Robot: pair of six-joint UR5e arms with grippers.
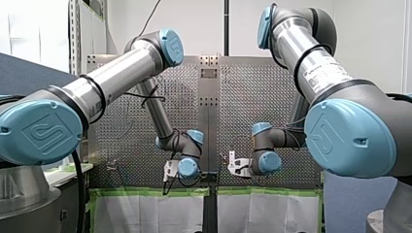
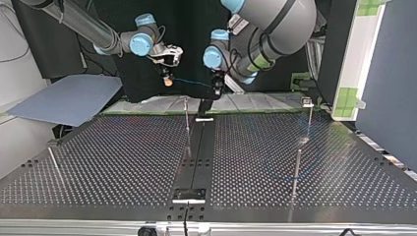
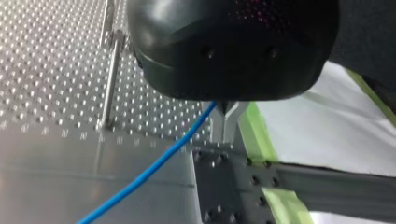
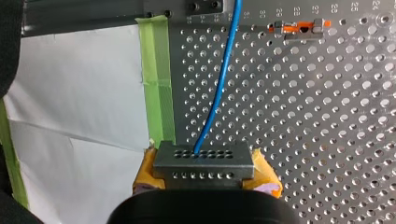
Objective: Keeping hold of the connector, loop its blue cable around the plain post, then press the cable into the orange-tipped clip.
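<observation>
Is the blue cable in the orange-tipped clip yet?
Out: in the right wrist view the blue cable runs clear beside the orange-tipped clip.

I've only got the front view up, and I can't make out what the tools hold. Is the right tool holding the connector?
Observer: Yes. In the right wrist view the connector is clamped between the right tool's yellow pads.
Operator: Has its cable gone round the post yet?
Observer: No. In the left wrist view the blue cable runs out from the left tool, and the post stands apart from it, untouched.
</observation>
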